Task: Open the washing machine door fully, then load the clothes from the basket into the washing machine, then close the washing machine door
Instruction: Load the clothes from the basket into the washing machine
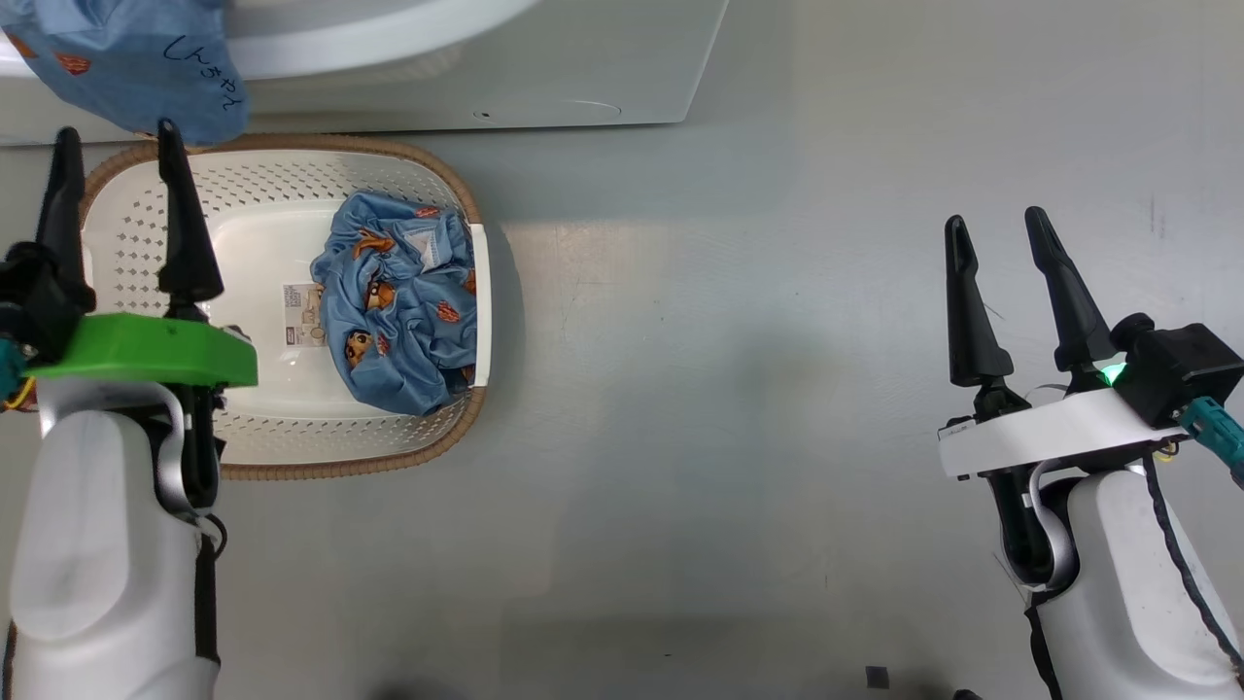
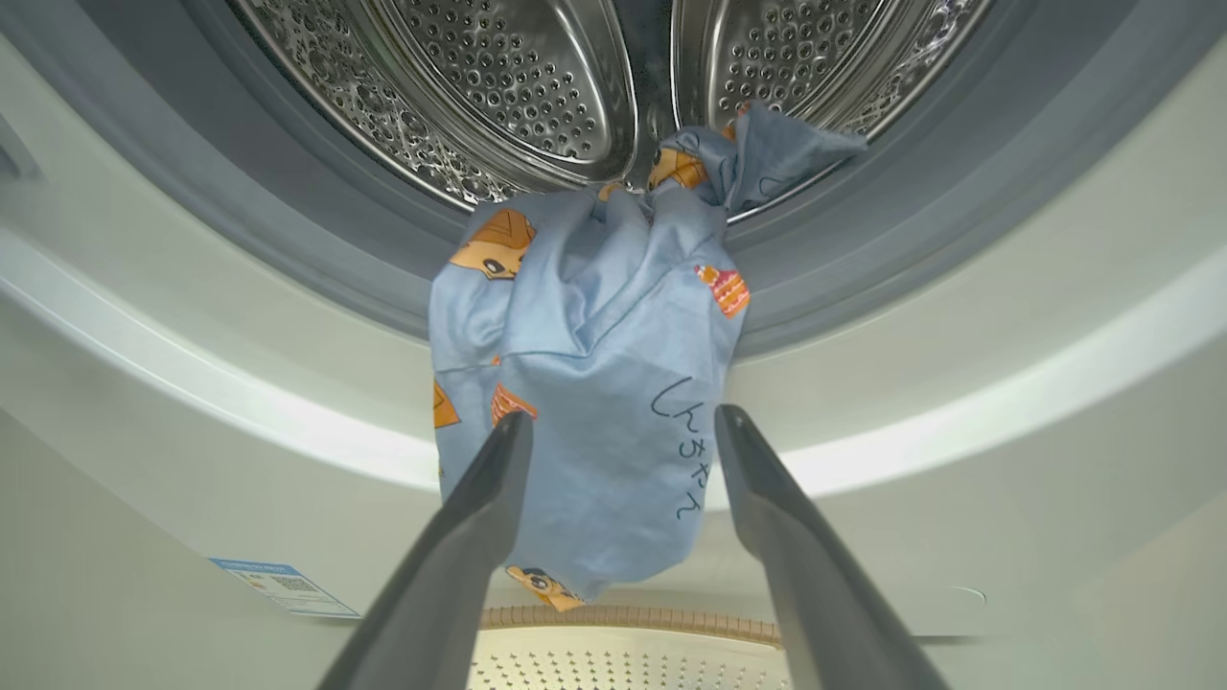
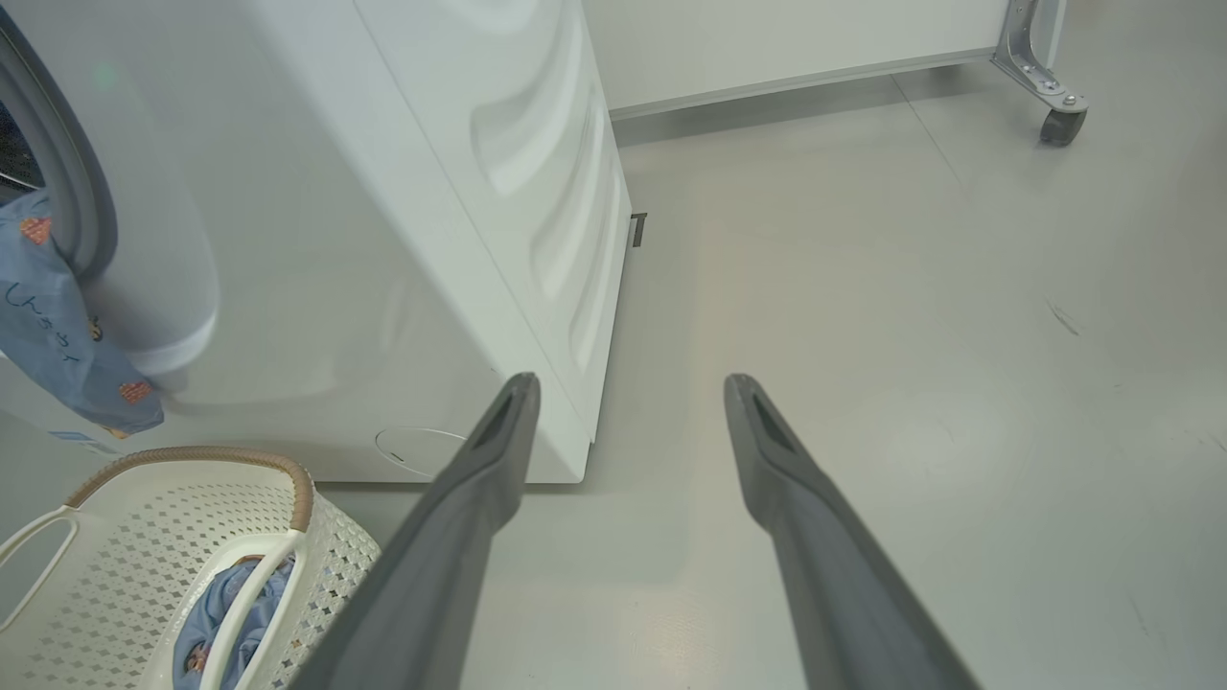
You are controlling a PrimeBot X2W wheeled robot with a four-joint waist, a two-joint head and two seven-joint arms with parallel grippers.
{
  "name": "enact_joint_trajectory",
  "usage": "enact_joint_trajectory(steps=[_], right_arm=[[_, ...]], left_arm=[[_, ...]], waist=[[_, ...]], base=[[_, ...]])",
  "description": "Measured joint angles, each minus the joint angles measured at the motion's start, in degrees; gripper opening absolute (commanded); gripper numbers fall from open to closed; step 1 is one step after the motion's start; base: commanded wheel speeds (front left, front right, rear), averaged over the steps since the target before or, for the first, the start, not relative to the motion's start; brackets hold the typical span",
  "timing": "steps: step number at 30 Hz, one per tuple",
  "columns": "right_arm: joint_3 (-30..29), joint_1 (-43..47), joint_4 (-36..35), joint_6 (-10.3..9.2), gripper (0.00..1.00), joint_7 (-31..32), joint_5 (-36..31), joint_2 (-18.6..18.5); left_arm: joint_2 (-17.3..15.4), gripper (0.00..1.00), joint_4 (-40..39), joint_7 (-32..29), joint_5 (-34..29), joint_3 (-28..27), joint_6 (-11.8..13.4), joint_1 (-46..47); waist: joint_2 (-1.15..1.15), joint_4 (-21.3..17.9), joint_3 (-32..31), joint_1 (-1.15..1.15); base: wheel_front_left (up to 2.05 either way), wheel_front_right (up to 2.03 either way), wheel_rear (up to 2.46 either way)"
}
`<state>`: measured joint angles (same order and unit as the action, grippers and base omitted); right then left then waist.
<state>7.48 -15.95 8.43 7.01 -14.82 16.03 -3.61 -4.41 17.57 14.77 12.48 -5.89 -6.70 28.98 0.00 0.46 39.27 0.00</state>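
Both the left gripper (image 2: 623,417) and right gripper (image 3: 628,383) gape empty. Just ahead of the left, a garment (image 2: 594,316) overhangs the washing machine (image 2: 911,431) lip; it may slide out.

Blue garment (image 2: 594,383) over washer gasket (image 2: 288,235), another (image 1: 403,301) in basket (image 1: 282,175)

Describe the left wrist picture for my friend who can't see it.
A light blue garment with orange cartoon prints hangs out of the washing machine drum, over the grey gasket. The open left jaws point at it, and the basket's rim shows below.
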Motion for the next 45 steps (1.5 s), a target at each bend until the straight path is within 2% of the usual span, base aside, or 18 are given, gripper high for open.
enact_joint_trajectory(steps=[11, 45], right_arm=[[-0.6, 0.02, -0.08, 0.0, 1.0, 0.0, -0.02, -0.23], [-0.22, 0.03, -0.08, 0.0, 1.0, 0.0, -0.02, -0.2]], left_arm=[[1.58, 1.0, -1.91, 0.0, -0.7, 0.37, 0.0, -6.86], [2.55, 1.0, -5.8, 0.0, -0.81, -0.79, 0.0, -10.15]], waist=[[0.0, 0.71, -0.04, 0.0], [0.0, 0.73, 0.21, 0.01]], base=[[0.0, 0.0, 0.0], [0.0, 0.0, 0.0]])
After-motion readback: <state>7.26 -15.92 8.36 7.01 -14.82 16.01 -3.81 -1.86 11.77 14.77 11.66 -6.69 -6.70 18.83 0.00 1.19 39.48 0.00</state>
